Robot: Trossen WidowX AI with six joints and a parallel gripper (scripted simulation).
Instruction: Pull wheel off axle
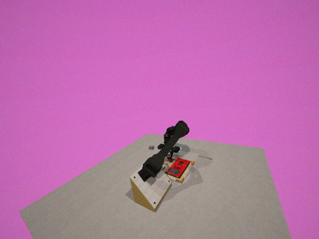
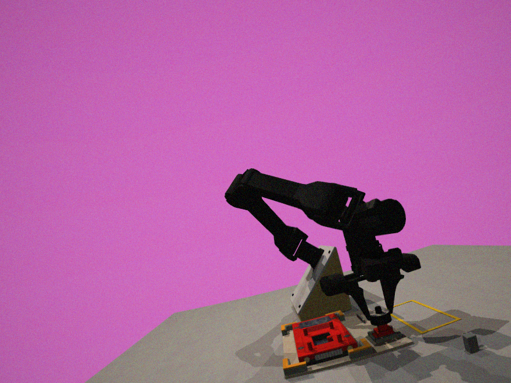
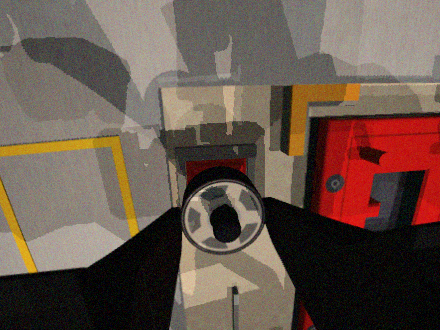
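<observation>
The wheel [image 2: 380,319] [image 3: 201,214] is black with a pale spoked face. It sits around the upright black axle [image 2: 378,309] [image 3: 226,226], whose top sticks out of its centre, above a red block [image 2: 384,331] [image 3: 195,168] on a dark base. My gripper [image 1: 169,156] [image 2: 379,316] [image 3: 222,210] points down and is shut on the wheel, one finger on each side of its rim. The marked area, a yellow outline [image 2: 437,310] [image 3: 60,145], lies beside the board, left of the wheel in the wrist view. The arm hides most of it in the top view.
A red panel-like part [image 1: 185,167] [image 2: 344,336] [image 3: 395,135] sits between orange corner pieces on the same pale board [image 3: 225,107]. A small grey block [image 1: 151,147] [image 2: 470,343] stands beyond the outline. The arm's wedge mount [image 1: 154,187] [image 2: 330,290] stands behind. A thin dark rod [image 1: 205,157] lies farther off.
</observation>
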